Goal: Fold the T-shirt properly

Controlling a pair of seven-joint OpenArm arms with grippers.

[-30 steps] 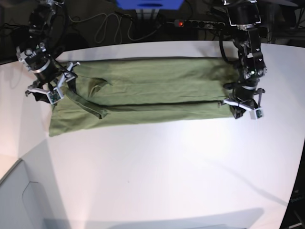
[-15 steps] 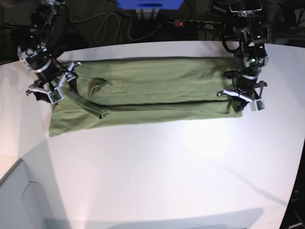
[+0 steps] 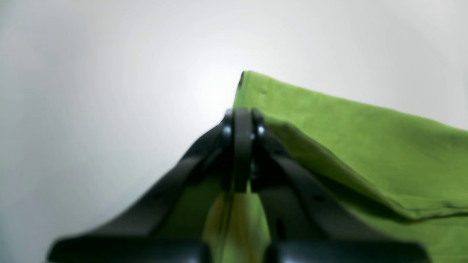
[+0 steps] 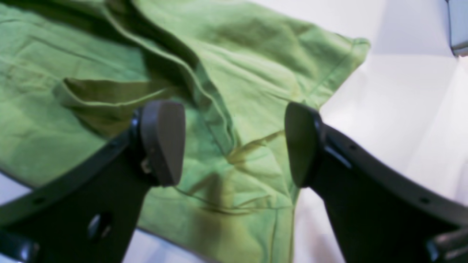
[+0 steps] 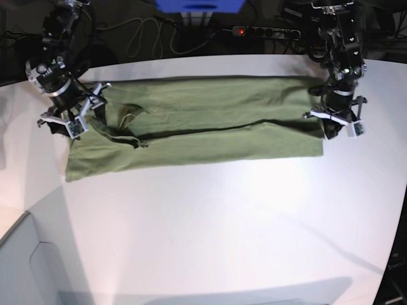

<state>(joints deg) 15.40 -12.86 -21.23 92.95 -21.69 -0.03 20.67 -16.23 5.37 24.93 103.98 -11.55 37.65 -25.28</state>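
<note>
My shut, empty left end effector (image 3: 239, 153) has risen and moved out to the green T-shirt's end; right end effector (image 4: 234, 142) hovers wide, empty.

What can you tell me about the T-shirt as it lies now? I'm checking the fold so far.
The T-shirt is plain olive-green soft cloth, no print, lying as a long band across the white table, with a lengthwise fold line along its middle. The sleeve end is rumpled. The left gripper is shut and empty above its edge at the base view's right; the right gripper hangs open over the other end, its pads apart.
</note>
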